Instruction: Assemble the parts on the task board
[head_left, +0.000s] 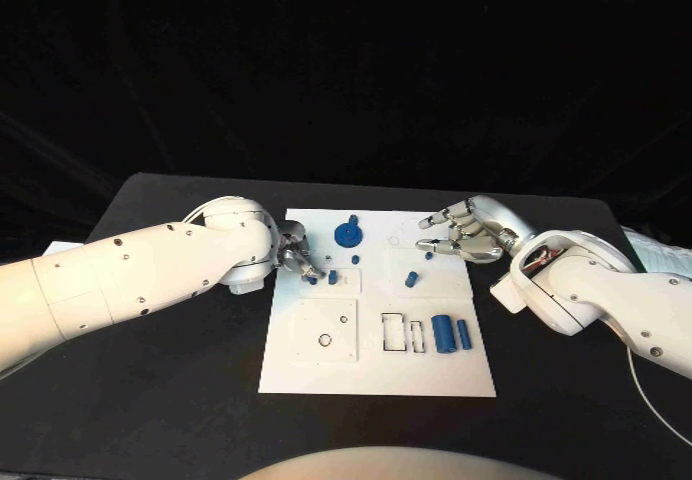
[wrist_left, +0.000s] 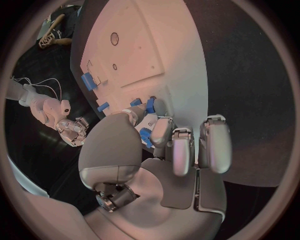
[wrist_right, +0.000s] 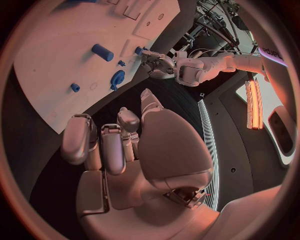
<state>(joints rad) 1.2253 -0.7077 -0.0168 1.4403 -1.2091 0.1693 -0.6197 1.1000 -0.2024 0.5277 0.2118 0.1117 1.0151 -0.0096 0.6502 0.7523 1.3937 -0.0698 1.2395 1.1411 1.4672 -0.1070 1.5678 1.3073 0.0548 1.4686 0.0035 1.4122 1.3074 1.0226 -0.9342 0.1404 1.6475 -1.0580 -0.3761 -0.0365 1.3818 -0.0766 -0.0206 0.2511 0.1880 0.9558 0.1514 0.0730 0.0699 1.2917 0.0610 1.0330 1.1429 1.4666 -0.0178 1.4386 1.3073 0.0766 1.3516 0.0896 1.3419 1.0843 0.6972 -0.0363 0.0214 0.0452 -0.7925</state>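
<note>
The white task board lies mid-table. My left hand is low over the board's left edge; in the left wrist view its thumb and a finger pinch a small blue part, beside an upright blue peg. Two little blue pieces sit just below the fingers. A blue gear lies near the far edge, also seen as the gear. My right hand hovers at the board's far right corner, fingers loosely curved, holding nothing.
Two blue cylinders lie at the board's right side next to rectangular slots. Small blue pegs stand near the middle. A square recessed plate with holes sits on the left half. Black table surrounds the board.
</note>
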